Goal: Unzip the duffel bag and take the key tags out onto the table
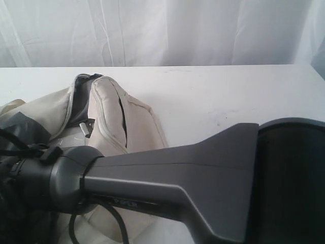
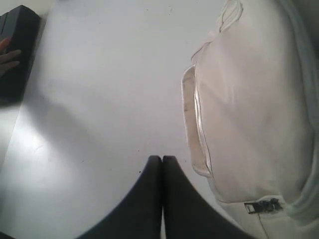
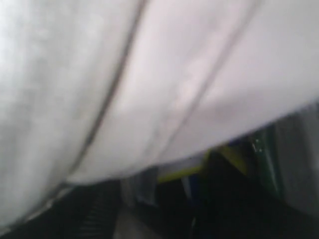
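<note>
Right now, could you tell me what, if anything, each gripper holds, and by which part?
Left gripper: nothing, jaws shut above the table. Right gripper: blurred under the duffel bag fabric at the key tags; a hold cannot be told.

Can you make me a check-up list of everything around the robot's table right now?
surface: wide plain white table, with the bag lying on its left part.
job's things: large cream fabric duffel bag, zipper parted, grey lining showing. Small plastic key tags, yellow, blue and green, are seen blurred under cream fabric and are not out on the table.
clutter: black boxy object at the table's edge; I cannot tell what it is.
grippers: left end effector is shut and empty, over bare table beside the bag. Right end effector is at the tags, about half open and closing.
cables: black cable loops under the grey arm.
surroundings: white curtain behind the table.
</note>
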Tool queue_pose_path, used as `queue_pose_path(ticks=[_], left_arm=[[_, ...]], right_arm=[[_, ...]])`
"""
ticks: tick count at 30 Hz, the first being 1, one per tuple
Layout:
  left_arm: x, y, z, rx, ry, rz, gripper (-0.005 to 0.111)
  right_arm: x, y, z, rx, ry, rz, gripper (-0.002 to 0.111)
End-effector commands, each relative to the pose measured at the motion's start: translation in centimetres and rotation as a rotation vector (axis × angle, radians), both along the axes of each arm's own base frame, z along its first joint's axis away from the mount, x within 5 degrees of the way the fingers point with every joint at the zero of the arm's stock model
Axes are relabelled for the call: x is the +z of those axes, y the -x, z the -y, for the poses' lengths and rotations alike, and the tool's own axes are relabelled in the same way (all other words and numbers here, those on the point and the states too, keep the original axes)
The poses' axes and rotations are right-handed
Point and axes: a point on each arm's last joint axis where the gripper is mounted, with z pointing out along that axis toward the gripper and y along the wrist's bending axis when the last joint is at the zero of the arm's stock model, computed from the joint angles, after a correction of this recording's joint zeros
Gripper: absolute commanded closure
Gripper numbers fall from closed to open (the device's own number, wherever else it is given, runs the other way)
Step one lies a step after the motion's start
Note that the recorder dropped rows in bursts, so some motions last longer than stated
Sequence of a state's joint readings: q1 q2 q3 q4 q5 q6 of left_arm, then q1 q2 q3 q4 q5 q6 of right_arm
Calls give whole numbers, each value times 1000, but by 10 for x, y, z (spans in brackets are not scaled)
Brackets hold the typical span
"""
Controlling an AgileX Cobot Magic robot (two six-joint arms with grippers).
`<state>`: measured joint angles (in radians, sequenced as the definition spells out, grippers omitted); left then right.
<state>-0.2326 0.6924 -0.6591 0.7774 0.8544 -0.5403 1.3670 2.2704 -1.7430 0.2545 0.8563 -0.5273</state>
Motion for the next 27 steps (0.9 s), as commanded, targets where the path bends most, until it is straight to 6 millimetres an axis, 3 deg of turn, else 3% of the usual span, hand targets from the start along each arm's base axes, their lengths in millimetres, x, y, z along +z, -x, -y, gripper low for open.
queue_pose_path(ticks=[1, 9, 14, 22, 27], left_arm=[[1, 1, -1, 5, -2, 5, 107], [1, 1, -1, 5, -2, 5, 107], [0, 2, -1, 10, -3, 0, 107], [0, 2, -1, 10, -3, 0, 107], [0, 2, -1, 10, -3, 0, 107]], right_arm=[[-14, 5, 3, 1, 43, -8, 107], [94, 0, 16, 27, -194, 126, 108], [155, -2, 37, 21, -306, 227, 108], [209, -13, 72, -80, -331, 404, 108], [226, -7, 85, -136, -356, 342, 108]])
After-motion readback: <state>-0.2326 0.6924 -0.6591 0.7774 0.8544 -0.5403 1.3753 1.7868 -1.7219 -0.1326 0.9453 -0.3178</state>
